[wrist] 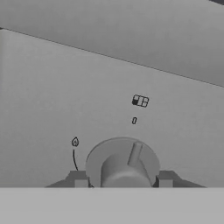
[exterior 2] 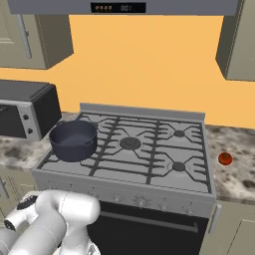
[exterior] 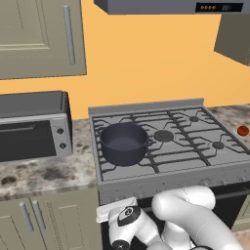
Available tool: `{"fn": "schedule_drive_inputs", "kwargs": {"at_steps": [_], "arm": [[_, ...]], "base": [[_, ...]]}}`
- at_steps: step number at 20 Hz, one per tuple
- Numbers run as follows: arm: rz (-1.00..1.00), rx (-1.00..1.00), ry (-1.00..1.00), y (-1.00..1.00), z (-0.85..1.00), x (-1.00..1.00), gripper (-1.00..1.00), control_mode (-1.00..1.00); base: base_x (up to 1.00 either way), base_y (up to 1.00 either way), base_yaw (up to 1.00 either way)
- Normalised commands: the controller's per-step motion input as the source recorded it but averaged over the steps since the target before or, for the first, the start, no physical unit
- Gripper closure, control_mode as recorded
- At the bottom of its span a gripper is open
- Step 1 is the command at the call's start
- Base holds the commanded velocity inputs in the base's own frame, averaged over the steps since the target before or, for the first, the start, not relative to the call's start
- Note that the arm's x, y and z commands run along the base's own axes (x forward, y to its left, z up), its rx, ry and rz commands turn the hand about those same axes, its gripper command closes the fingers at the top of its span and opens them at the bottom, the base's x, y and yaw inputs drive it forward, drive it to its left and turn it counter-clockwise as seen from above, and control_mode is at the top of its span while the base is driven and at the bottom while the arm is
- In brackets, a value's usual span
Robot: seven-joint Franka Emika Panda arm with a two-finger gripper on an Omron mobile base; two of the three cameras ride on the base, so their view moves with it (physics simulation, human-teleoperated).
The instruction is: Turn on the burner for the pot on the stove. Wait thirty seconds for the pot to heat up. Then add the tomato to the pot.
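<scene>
Writing and marks: the stove's [exterior: 168, 178] grey front panel, seen close in the hand view, carries a small flame symbol [wrist: 75, 141] with a curved line below it, a tiny burner-position diagram [wrist: 140, 101] and a small "0" mark [wrist: 134, 120] above the knob [wrist: 123, 166]. The range hood [exterior 2: 119, 7] shows a dark display with orange dots and pale digits too small to read.

Orientation: the knob's raised bar points up the panel, tilted slightly toward the "0" mark. The pot [exterior: 123, 143] stands upright, mouth open upward, on the front left burner grate; being round, it has no long axis. The tomato [exterior 2: 225, 158] lies on the speckled table [exterior 2: 234, 172] to the right of the stove, well apart from the pot.

Gripper [wrist: 123, 179]: the jaws are open around the knob, one dark fingertip [wrist: 78, 178] on each side of it.

Edges and room: the toaster oven [exterior: 34, 129] sits on the table left of the stove, near the pot's side. The other burners are bare. The tomato lies in from the table's front edge, just beside the stove's right rim.
</scene>
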Motion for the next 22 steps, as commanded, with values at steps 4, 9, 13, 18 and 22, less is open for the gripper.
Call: {"fn": "schedule_drive_inputs", "kwargs": {"at_steps": [4, 9, 13, 18, 22], "arm": [[0.21, -0.02, -0.05, 0.0, 0.0, -0.18, 1.0, -1.0], [0.4, -0.16, -0.06, 0.03, -0.06, -0.24, 1.0, -1.0], [0.46, -0.23, -0.06, 0.16, -0.1, -0.18, 1.0, -1.0], [0.27, -0.12, 0.0, 0.14, -0.06, -0.03, 1.0, -1.0], [0.0, 0.0, 0.0, 0.0, 0.0, 0.0, -1.0, -1.0]], "base": [[0.0, 0.0, 0.0], [0.0, 0.0, 0.0], [0.0, 0.0, 0.0], [0.0, 0.0, 0.0], [0.0, 0.0, 0.0]]}}
